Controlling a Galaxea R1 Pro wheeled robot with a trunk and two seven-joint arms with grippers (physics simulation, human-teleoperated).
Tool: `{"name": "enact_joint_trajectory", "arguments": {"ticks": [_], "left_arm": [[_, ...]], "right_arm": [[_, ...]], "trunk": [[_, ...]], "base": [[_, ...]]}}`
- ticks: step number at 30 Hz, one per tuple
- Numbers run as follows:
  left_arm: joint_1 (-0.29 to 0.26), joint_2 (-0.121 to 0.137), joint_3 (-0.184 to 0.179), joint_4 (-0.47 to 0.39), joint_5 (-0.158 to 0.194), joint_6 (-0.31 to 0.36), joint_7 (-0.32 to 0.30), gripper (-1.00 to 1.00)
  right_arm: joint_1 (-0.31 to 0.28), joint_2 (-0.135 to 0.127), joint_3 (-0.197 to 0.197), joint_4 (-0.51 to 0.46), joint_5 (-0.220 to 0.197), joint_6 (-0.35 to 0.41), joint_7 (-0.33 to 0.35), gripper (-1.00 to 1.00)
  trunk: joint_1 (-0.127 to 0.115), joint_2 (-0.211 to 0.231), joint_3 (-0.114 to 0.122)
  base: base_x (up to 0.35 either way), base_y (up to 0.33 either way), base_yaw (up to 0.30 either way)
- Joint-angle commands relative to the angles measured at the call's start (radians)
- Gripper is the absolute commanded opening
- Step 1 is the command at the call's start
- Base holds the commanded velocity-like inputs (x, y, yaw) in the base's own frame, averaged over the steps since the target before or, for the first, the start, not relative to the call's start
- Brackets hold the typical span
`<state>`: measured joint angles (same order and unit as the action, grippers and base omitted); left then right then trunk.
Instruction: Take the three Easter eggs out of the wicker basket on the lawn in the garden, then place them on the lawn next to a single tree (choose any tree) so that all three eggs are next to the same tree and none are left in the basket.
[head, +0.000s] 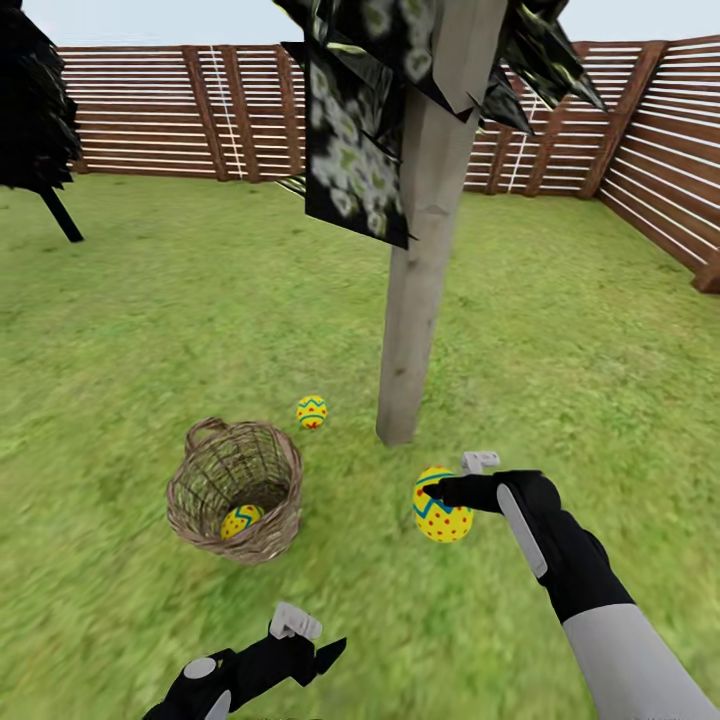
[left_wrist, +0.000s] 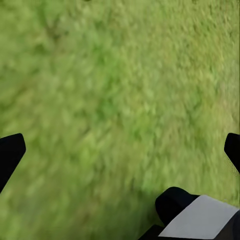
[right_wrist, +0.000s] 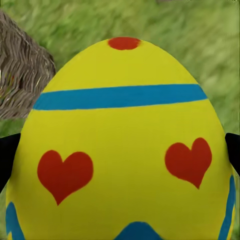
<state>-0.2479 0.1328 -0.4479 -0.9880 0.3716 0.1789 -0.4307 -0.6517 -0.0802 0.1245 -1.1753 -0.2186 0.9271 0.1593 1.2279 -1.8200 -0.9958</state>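
The lawn (head: 600, 330) spreads wide and flat, bounded by a brown slat fence (head: 150, 110) along the far side and the right. Open grass lies all round the robot, widest toward 9 and 3 o'clock. Two trees show: the near tree (head: 415, 300) has a smooth trunk that stands nearly upright, leaning slightly, with dark mottled foliage hanging on its left; a second dark tree (head: 35, 100) stands well off at 10 o'clock by the fence.

One wicker basket (head: 275, 470) sits on the grass at 8 o'clock from the trunk's foot, tipped a little so its mouth faces the camera.

Three Easter eggs are counted. The egg in the basket (head: 241, 520) lies low against the near wall. The egg on the grass (head: 311, 412) rests between the basket and the trunk, just beside the basket's far rim, long axis roughly upright. The held egg (head: 443, 506) hangs above the lawn at 5 o'clock from the trunk's foot; in the right wrist view (right_wrist: 120, 145) its narrow end points to the top of the picture, long axis across the fingers.

The right gripper (head: 450, 495) has its jaws grasping the held egg. The left gripper (head: 312, 640) hovers low over bare grass at 5 o'clock from the basket, jaws released and spread wide.
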Motion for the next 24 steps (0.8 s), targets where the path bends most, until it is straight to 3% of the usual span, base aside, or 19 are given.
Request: {"name": "enact_joint_trajectory", "arguments": {"ticks": [1,6,8,10,20,24], "left_arm": [[-0.001,0.001,-0.002,-0.001,0.010,0.010,0.000,1.00],[-0.001,0.001,-0.002,-0.002,0.010,0.010,0.000,1.00],[-0.001,0.001,-0.002,-0.002,0.010,0.010,0.000,1.00],[-0.001,0.001,-0.002,-0.002,0.010,0.010,0.000,1.00],[-0.001,0.001,-0.002,-0.002,0.010,0.010,0.001,1.00],[-0.001,0.001,-0.002,-0.002,0.010,0.010,0.001,1.00]], "right_arm": [[0.000,-0.001,0.001,0.000,0.001,0.003,0.002,-1.00],[0.000,-0.001,0.001,0.000,0.007,0.003,0.000,-1.00],[0.000,0.005,0.000,0.000,0.092,-0.003,0.001,-1.00],[0.000,0.008,0.000,0.000,0.142,-0.016,0.002,-1.00],[0.000,0.008,0.003,0.066,0.149,-0.080,-0.041,-1.00],[0.000,0.008,0.001,0.065,0.151,-0.080,-0.041,-1.00]], "trunk": [[0.000,0.000,-0.001],[0.000,0.000,-0.001],[0.000,0.000,-0.001],[0.000,0.000,-0.001],[0.000,0.000,-0.001],[0.000,0.000,-0.001]], "base": [[0.000,-0.305,0.283],[0.000,-0.305,0.283],[0.015,-0.305,0.283],[0.072,-0.305,0.283],[0.062,-0.305,0.280],[0.001,-0.305,0.083]]}}
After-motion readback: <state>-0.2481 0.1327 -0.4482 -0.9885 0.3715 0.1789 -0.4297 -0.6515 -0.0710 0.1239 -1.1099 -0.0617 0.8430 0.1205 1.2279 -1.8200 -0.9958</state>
